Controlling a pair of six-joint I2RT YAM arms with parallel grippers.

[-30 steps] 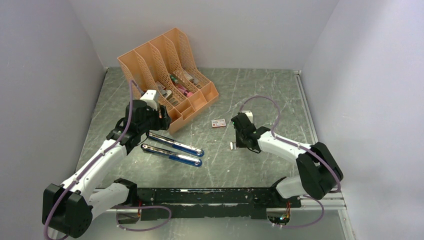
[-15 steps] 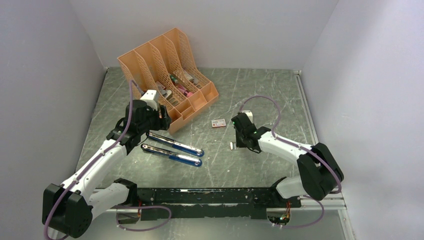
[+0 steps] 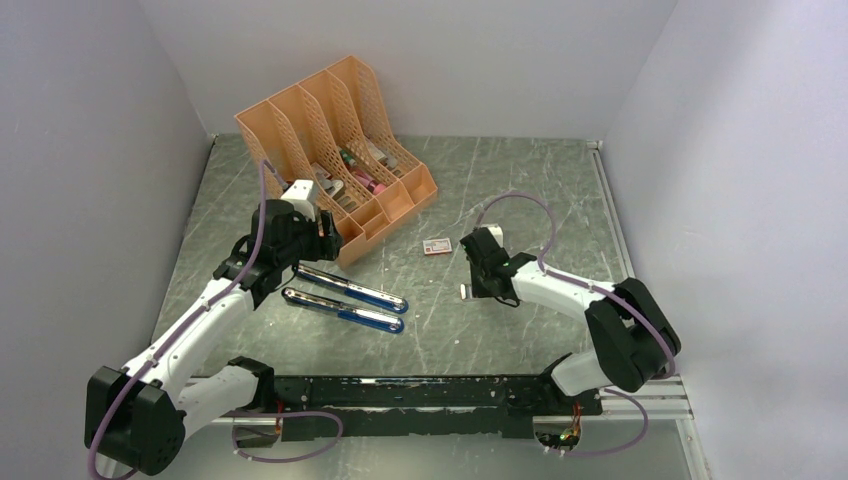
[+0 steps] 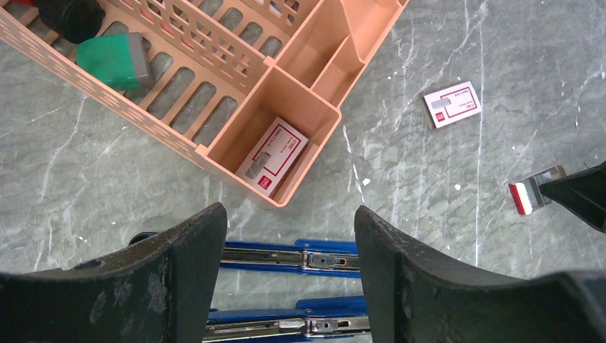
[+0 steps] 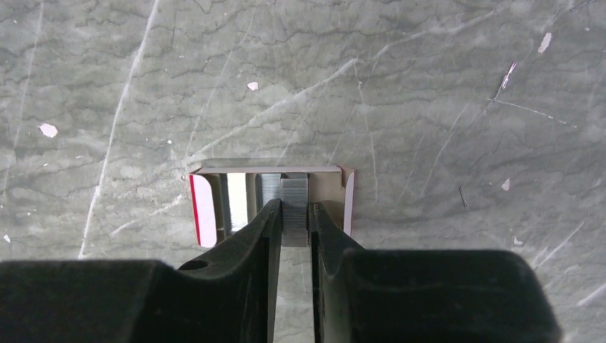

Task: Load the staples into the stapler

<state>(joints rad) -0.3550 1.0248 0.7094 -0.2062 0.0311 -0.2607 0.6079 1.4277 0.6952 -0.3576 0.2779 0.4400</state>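
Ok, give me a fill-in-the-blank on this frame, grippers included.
1. The right gripper has its jaws shut on a strip of ____.
2. The left gripper hovers with jaws ____ over the blue stapler.
3. A white-and-red box lies inside the ____ organizer.
Missing: staples; open; orange.

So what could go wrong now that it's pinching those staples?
The thin silvery staple strip is pinched narrowly between the right fingers, so it could slip, twist or break apart. The open red-edged cardboard tray under it might lift along. The opened blue-and-silver stapler lies ungripped below the open left fingers and may shift during loading.
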